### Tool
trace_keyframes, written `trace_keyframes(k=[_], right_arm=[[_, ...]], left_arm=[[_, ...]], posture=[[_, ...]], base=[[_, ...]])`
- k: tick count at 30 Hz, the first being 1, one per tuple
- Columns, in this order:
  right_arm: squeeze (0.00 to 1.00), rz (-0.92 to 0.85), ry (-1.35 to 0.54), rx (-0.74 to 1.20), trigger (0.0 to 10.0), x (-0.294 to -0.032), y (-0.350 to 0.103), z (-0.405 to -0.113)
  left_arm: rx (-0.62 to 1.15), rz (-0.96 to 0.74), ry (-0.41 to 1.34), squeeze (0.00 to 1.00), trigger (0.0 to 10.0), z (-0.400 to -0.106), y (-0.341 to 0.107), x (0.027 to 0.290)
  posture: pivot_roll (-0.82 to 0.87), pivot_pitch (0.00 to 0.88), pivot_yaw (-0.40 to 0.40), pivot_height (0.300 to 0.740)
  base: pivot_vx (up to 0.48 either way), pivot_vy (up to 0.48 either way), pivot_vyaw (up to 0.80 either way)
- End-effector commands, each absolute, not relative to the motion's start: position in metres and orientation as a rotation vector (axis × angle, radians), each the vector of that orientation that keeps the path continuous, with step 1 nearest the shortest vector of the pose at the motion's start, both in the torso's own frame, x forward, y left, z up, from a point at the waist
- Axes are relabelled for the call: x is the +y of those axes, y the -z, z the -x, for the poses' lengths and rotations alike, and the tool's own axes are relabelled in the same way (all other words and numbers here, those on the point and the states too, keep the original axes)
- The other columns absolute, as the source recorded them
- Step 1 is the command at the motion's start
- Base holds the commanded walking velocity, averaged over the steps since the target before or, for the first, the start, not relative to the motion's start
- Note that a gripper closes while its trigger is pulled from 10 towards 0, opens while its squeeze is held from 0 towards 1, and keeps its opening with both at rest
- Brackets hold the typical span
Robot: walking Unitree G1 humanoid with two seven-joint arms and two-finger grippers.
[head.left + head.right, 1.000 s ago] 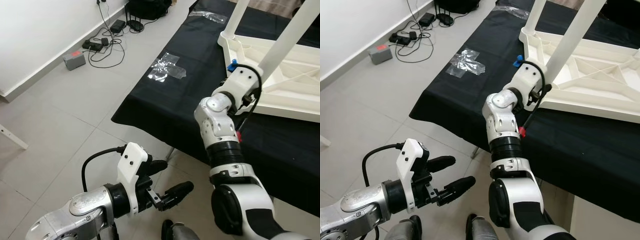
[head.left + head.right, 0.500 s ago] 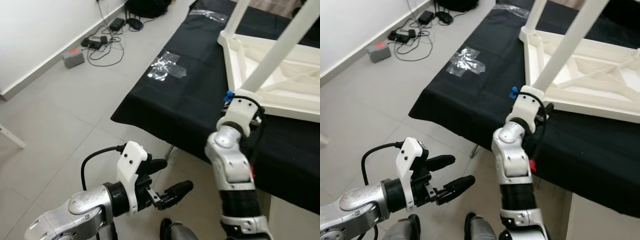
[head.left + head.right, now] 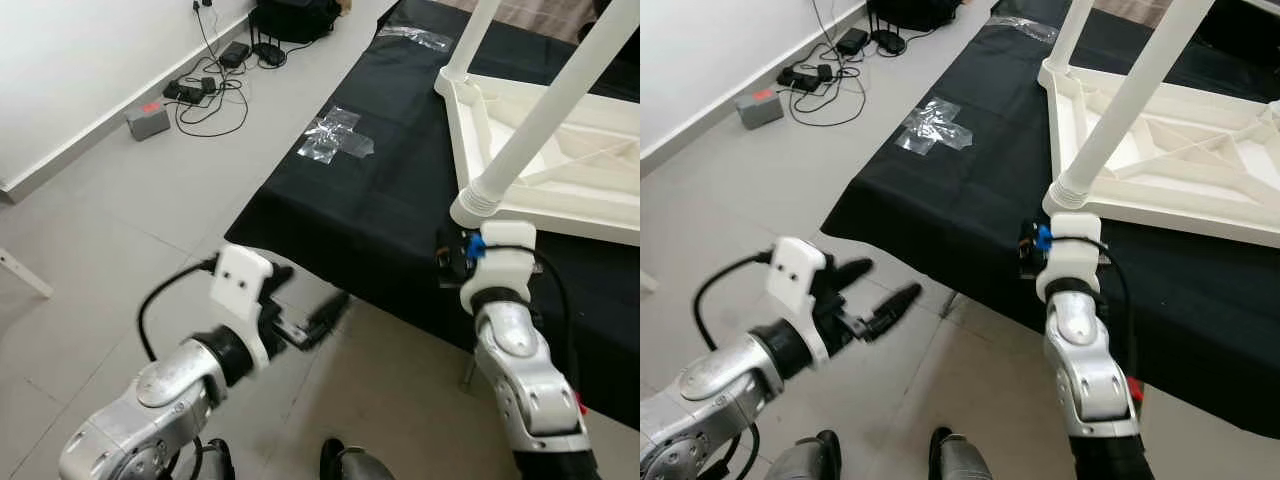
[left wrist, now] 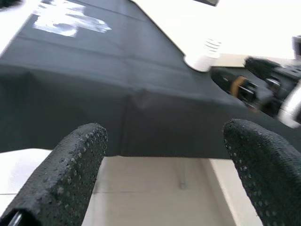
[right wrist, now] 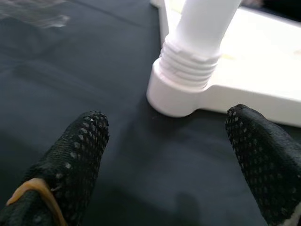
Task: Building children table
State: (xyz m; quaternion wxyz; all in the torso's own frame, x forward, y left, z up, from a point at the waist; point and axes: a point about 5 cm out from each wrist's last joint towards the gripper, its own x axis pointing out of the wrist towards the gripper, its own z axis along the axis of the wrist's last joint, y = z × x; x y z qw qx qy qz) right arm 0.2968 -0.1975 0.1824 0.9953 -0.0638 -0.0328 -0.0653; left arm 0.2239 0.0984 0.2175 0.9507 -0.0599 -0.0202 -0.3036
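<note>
Right gripper (image 5: 164, 155), fingers spread, faces the white ribbed plastic table leg (image 5: 195, 52); left gripper (image 4: 164, 179) released near the black-draped bench (image 3: 330, 200).

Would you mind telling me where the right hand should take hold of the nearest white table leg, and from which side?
Probably the smooth round shaft of the table leg, just above its threaded base. The right hand is open and already faces that corner across the black cloth, so a level approach from the table's near edge, one finger either side, looks best. The ridged threads and flat frame offer poorer purchase.
</note>
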Motion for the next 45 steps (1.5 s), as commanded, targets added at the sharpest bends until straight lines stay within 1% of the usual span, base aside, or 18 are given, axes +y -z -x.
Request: trace_keyframes(k=[1,2,5,10,15,16,19,25,32,36,45], right_arm=[[0.85,0.096,0.039,-0.07,10.0,-0.192,-0.179,-0.294],[0.0,0.054,-0.02,-0.062,10.0,-0.186,-0.178,-0.293],[0.0,0.054,-0.103,-0.057,10.0,-0.174,-0.176,-0.29],[0.0,0.027,-0.161,-0.068,10.0,-0.162,-0.177,-0.288],[0.0,0.019,-0.179,-0.089,10.0,-0.159,-0.18,-0.289],[0.0,0.019,-0.195,-0.112,10.0,-0.159,-0.184,-0.292],[0.0,0.016,-0.204,-0.12,10.0,-0.159,-0.186,-0.293],[0.0,-0.016,-0.236,-0.151,10.0,-0.163,-0.192,-0.3],[0.0,-0.004,-0.208,-0.174,10.0,-0.172,-0.197,-0.309],[0.0,0.015,-0.196,-0.192,10.0,-0.177,-0.201,-0.313],[0.0,-0.003,-0.152,-0.212,10.0,-0.192,-0.208,-0.323]], left_arm=[[-0.038,0.116,0.582,0.0,10.0,-0.224,-0.214,0.1],[-0.04,0.108,0.564,0.0,10.0,-0.225,-0.214,0.101],[-0.039,0.073,0.524,0.0,10.0,-0.224,-0.211,0.102],[-0.046,0.067,0.464,0.0,10.0,-0.227,-0.207,0.105],[-0.057,0.069,0.437,0.0,10.0,-0.229,-0.206,0.106],[-0.073,0.052,0.405,0.0,10.0,-0.232,-0.208,0.11],[-0.082,0.044,0.39,0.0,10.0,-0.234,-0.208,0.111],[-0.111,0.023,0.4,0.0,10.0,-0.237,-0.211,0.114],[-0.116,0.014,0.401,0.0,10.0,-0.239,-0.211,0.114],[-0.124,0.032,0.381,0.0,10.0,-0.243,-0.214,0.117],[-0.138,0.069,0.348,0.0,10.0,-0.247,-0.218,0.122]], posture=[[0.03,0.258,-0.131,0.74],[0.03,0.258,-0.131,0.74],[0.03,0.252,-0.13,0.74],[0.03,0.234,-0.126,0.74],[0.03,0.225,-0.124,0.74],[0.03,0.207,-0.12,0.74],[0.03,0.207,-0.12,0.74],[0.04,0.179,-0.113,0.74],[0.04,0.17,-0.107,0.74],[0.04,0.173,-0.111,0.74],[0.05,0.178,-0.113,0.74]], base=[[0.0,0.0,0.0],[0.0,0.0,0.0],[0.0,0.0,0.0],[0.0,0.0,-0.8],[0.0,0.0,-0.8],[0.0,0.0,-0.8],[0.0,0.0,-0.8],[0.0,-0.437,0.0],[0.0,-0.433,0.0],[0.339,-0.332,0.0],[0.0,0.0,0.0]])
